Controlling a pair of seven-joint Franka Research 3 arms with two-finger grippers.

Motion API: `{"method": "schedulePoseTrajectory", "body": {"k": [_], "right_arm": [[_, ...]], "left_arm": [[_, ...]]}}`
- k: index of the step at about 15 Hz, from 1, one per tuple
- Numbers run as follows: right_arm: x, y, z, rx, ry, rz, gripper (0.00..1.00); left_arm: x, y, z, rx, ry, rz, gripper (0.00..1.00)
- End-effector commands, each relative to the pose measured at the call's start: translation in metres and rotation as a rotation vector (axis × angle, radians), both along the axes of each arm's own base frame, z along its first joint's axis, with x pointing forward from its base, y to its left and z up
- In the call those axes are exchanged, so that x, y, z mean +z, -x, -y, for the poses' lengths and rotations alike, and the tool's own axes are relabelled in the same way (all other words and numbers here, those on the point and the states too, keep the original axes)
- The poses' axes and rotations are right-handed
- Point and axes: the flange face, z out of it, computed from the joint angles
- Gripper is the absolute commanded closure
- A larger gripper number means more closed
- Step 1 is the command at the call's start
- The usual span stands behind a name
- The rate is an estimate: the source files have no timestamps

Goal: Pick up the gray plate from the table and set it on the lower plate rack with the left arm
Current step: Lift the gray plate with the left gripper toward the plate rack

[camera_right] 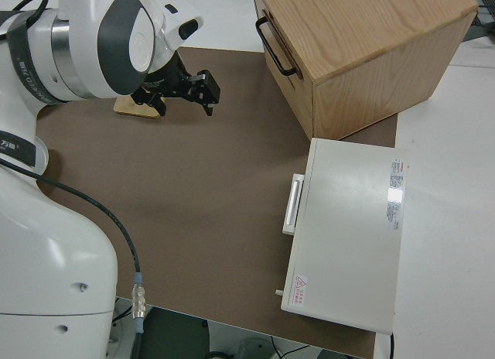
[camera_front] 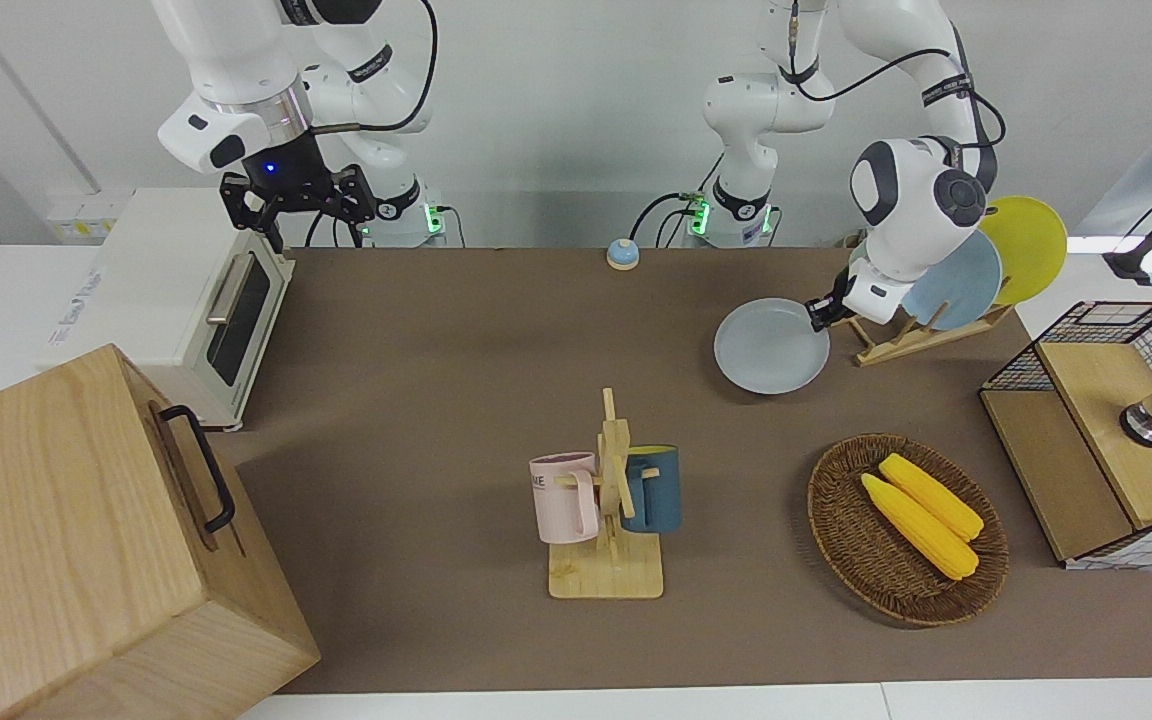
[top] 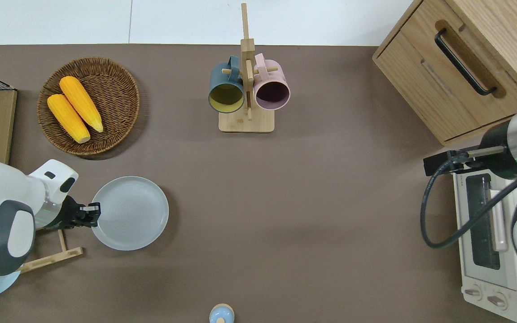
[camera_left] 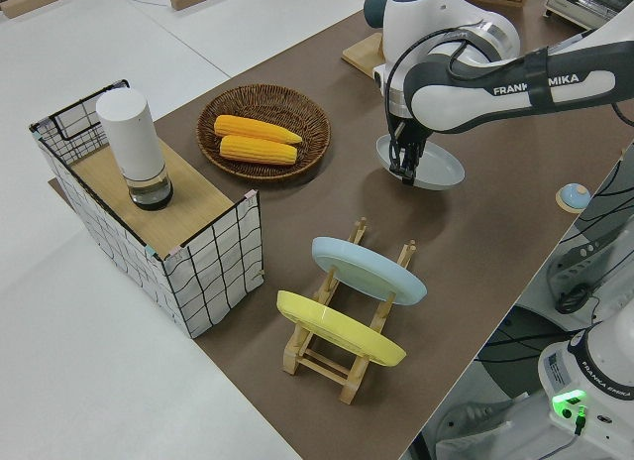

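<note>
The gray plate (camera_front: 771, 345) (top: 130, 219) (camera_left: 436, 163) is held by its rim, a little above the brown table (camera_front: 456, 380). My left gripper (camera_front: 822, 312) (top: 93, 213) (camera_left: 403, 171) is shut on the rim on the side toward the left arm's end of the table. The plate hangs over the table beside the lower plate rack (camera_front: 896, 340) (top: 52, 258) (camera_left: 342, 366). The rack holds a light blue plate (camera_front: 961, 280) (camera_left: 369, 269) and a yellow plate (camera_front: 1031, 245) (camera_left: 337, 326). My right gripper (camera_front: 296, 205) is open, and that arm is parked.
A wicker basket (camera_front: 836, 540) with two corn cobs and a wire crate (camera_front: 1096, 340) lie toward the left arm's end. A mug stand (camera_front: 608, 500) with two mugs stands mid-table. A small bell (camera_front: 622, 254), a toaster oven (camera_front: 196, 300) and a wooden box (camera_front: 86, 540) are also there.
</note>
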Motion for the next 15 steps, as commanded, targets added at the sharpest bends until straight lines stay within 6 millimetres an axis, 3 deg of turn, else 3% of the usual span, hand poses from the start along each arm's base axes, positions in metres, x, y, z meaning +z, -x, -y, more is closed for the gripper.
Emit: {"method": "schedulePoseTrajectory", "body": {"k": [1,6,15], "right_arm": [[0.004,0.002,0.002,-0.017,0.003,-0.004,0.017],[0.004,0.002,0.002,-0.017,0.005,-0.004,0.017],[0.004,0.002,0.002,-0.017,0.003,-0.004,0.017]], "left_arm": [[0.041,-0.007,-0.015,0.041,-0.059,-0.038,1.0],[0.077,0.001,-0.023,0.036,-0.278,-0.121,1.0],[0.096,0.008,-0.02,-0.078,-0.707,-0.176,1.0]]}}
